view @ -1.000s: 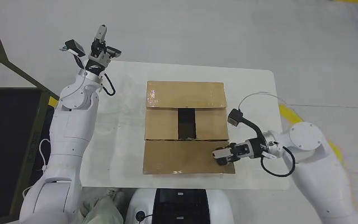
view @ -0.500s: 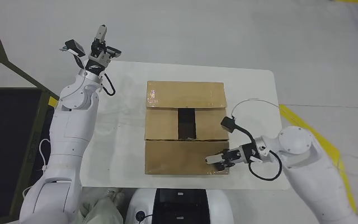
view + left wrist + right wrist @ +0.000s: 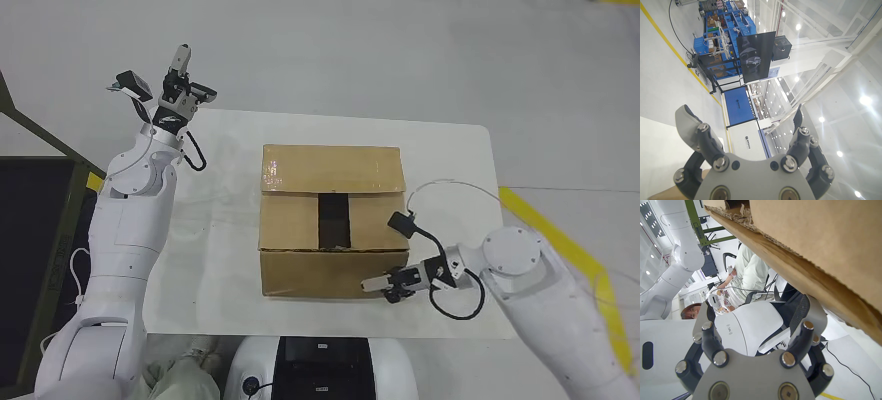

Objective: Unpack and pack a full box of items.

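The cardboard box [image 3: 300, 222] is sitting at the middle of the tabletop [image 3: 220, 250], its 2 inner flaps lying shut with a dark gap [image 3: 335, 220] showing between them. The far flap [image 3: 332, 168] is lying folded outward, and the near flap [image 3: 320, 272] is sloping outward and down along the box's near side.

The right pincer [image 3: 388, 287] is sitting at that flap's right end, spread wide and gripping nothing. In the right wrist view 1 finger [image 3: 800, 311] appears to be touching the flap's frayed edge while the other is hanging free.

The main risk, as I judge it, is that the flap is leaning on 1 pad rather than being clamped. It could be sliding off and flopping back. Pushing at 1 end only could also be twisting the flap, or skidding the whole box across the tabletop, since nothing is bracing it. The left pincer [image 3: 183, 80] is hanging high above the far left corner, wide open and empty, well apart from the box. The torn corrugated edge could be catching a fingertip too.
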You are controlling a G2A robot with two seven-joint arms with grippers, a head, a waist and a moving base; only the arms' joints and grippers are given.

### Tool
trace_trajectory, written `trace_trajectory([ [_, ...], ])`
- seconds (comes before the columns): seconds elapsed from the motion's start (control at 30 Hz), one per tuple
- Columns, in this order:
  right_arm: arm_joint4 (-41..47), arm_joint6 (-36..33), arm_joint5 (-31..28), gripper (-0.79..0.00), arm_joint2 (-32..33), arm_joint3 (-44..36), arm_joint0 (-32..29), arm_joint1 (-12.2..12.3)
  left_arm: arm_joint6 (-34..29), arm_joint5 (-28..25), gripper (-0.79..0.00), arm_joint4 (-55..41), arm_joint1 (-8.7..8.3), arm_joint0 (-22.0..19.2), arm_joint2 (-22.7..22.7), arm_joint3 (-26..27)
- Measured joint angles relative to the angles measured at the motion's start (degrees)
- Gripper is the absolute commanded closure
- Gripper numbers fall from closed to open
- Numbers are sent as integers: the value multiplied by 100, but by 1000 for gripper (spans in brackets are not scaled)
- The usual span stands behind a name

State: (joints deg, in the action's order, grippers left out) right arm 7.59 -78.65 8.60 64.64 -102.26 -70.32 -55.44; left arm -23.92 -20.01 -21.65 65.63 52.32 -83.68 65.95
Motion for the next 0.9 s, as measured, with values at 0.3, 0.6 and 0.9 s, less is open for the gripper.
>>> trace_trajectory([
  [0.3,202,87,-122,-785,70,-61,107,22,0,0,-785,0,0,0,0,0],
  [0.6,755,196,-339,-785,582,-366,114,92,0,0,-785,0,0,0,0,0],
  [0.9,669,748,-290,-785,1055,-515,133,157,0,0,-785,0,0,0,0,0],
])
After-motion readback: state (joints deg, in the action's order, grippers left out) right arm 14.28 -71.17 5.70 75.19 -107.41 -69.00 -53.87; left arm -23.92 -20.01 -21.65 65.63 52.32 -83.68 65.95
